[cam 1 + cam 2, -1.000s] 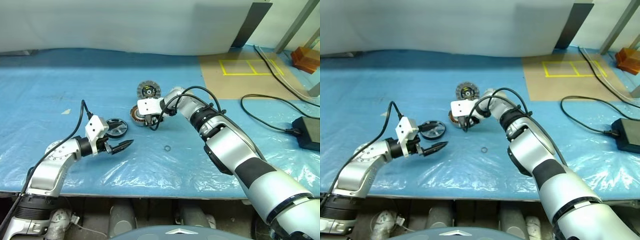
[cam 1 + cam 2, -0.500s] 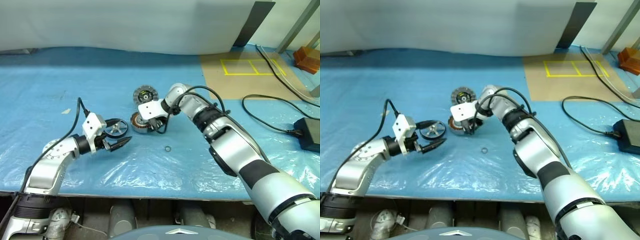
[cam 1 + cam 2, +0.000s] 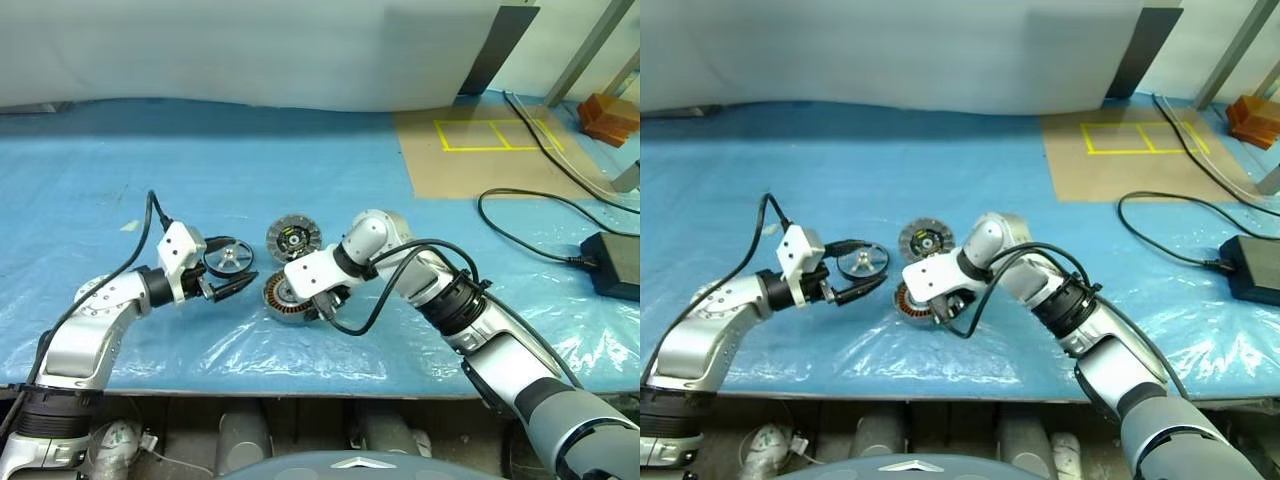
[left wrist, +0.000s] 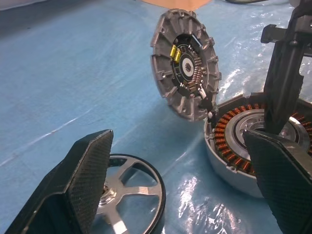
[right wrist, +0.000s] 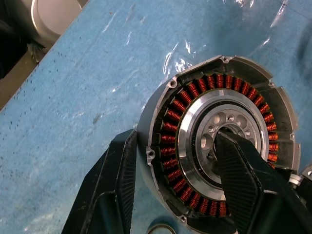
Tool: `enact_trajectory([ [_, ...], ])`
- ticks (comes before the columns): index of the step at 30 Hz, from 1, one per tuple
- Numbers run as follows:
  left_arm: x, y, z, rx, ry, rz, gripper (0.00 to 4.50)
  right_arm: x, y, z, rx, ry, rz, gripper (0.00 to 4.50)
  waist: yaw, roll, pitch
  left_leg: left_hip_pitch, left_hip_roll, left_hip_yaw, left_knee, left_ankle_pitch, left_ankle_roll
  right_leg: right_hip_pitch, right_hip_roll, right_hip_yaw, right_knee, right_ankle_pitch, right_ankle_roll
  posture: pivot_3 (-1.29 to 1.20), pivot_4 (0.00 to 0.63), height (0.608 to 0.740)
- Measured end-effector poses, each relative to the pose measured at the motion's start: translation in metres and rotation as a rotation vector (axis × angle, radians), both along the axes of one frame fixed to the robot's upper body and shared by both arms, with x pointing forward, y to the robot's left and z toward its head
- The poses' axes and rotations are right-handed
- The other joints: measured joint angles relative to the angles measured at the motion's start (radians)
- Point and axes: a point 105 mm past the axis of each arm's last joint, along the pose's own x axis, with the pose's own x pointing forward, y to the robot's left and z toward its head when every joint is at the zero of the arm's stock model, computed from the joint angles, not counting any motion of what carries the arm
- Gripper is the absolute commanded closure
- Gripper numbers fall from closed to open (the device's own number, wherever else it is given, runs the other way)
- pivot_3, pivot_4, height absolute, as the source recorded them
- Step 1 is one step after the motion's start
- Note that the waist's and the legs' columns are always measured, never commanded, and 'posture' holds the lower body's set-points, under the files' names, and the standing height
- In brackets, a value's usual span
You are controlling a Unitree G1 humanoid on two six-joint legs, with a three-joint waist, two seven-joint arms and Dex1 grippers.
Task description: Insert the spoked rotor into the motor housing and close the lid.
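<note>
The spoked rotor [image 3: 862,262] lies flat on the blue sheet, left of centre. My left gripper [image 3: 238,262] is open, its fingers [image 4: 90,165] spread wide near the rotor, not gripping it. The motor housing [image 3: 283,296], with its copper windings up, sits near the front edge. My right gripper [image 3: 940,305] is part open at the motor housing, with one finger [image 5: 239,180] in the centre bore and the other [image 5: 119,180] outside the wall. The ribbed lid [image 3: 294,237] stands tilted just behind the housing, joined to it by small wires.
A small metal ring [image 5: 162,229] lies by the housing. Far right are a black cable [image 3: 540,200] and a power brick [image 3: 612,264]. A brown board with yellow tape [image 3: 490,135] lies at the back right. The table's front edge [image 3: 300,392] is close to the housing.
My right gripper has dragged the motor housing toward the front edge, and the lid has followed it. The left gripper has stayed by the rotor.
</note>
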Motion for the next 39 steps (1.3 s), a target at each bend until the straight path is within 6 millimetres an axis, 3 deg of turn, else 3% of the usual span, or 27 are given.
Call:
enact_trajectory([
  [6,0.0,-0.001,0.001,0.001,-0.003,-0.002,0.0,0.001,0.003,-0.002,0.011,0.008,-0.021,2.41,-0.002,0.0,0.0,0.008,0.0,0.001,-0.002,0.0,0.0,0.005,0.0,0.001,0.0,0.0,0.0,0.0,0.15,0.74],
  [10,0.0,-0.001,0.001,0.001,-0.005,-0.003,0.0,-0.001,0.001,-0.011,0.008,0.027,-0.004,1.17,-0.001,0.0,0.0,0.007,0.0,0.001,-0.002,0.0,0.0,0.005,0.0,0.001,0.0,-0.001,-0.001,0.0,0.15,0.74],
  [19,-0.002,-0.003,-0.002,-0.01,0.006,-0.002,0.0,-0.001,-0.003,-0.006,0.008,0.05,0.042,1.17,0.001,0.0,0.0,0.003,-0.001,0.001,-0.002,0.0,0.0,0.004,0.0,0.001,-0.002,0.0,0.0,0.0,0.15,0.74],
  [22,-0.002,-0.004,-0.003,-0.016,0.008,-0.003,0.0,0.006,-0.009,0.008,0.024,0.073,0.016,1.17,0.003,0.0,0.001,0.002,-0.001,0.001,-0.002,0.0,0.0,0.002,0.0,0.0,-0.002,0.0,0.0,0.0,0.15,0.74],
  [25,-0.003,-0.009,-0.005,-0.025,0.014,-0.015,0.0,0.011,-0.015,0.038,0.098,0.085,-0.021,1.17,0.005,0.0,0.001,0.002,-0.001,0.001,-0.002,0.0,0.0,0.002,0.0,0.0,-0.002,0.0,0.0,0.0,0.15,0.74],
  [31,-0.004,-0.012,-0.007,-0.025,0.024,-0.028,0.0,-0.009,-0.03,0.069,0.155,0.209,-0.055,1.17,0.006,0.0,0.001,0.002,-0.001,0.001,-0.004,0.0,0.0,0.002,0.0,0.001,-0.003,0.002,0.004,0.0,0.15,0.74],
  [33,-0.004,-0.014,-0.007,-0.026,0.026,-0.036,0.0,-0.016,-0.039,0.079,0.172,0.243,-0.079,1.17,0.008,0.0,0.001,0.002,-0.001,0.001,-0.004,0.0,0.0,0.003,0.0,0.001,-0.003,0.002,0.003,0.0,0.15,0.74],
  [35,-0.007,-0.018,-0.004,-0.031,0.017,-0.052,0.0,-0.02,-0.061,0.08,0.166,0.247,-0.138,1.17,0.018,0.0,0.001,0.003,-0.001,0.0,-0.005,0.0,0.0,0.005,0.0,0.0,-0.006,0.002,0.004,0.0,0.15,0.74],
  [39,-0.022,-0.031,0.004,-0.095,0.003,-0.102,0.0,-0.028,-0.101,0.048,0.163,0.312,-0.306,1.17,0.034,0.0,0.001,0.003,-0.001,0.001,-0.01,0.0,0.0,0.006,0.0,0.0,-0.016,0.003,0.005,0.0,0.15,0.74],
])
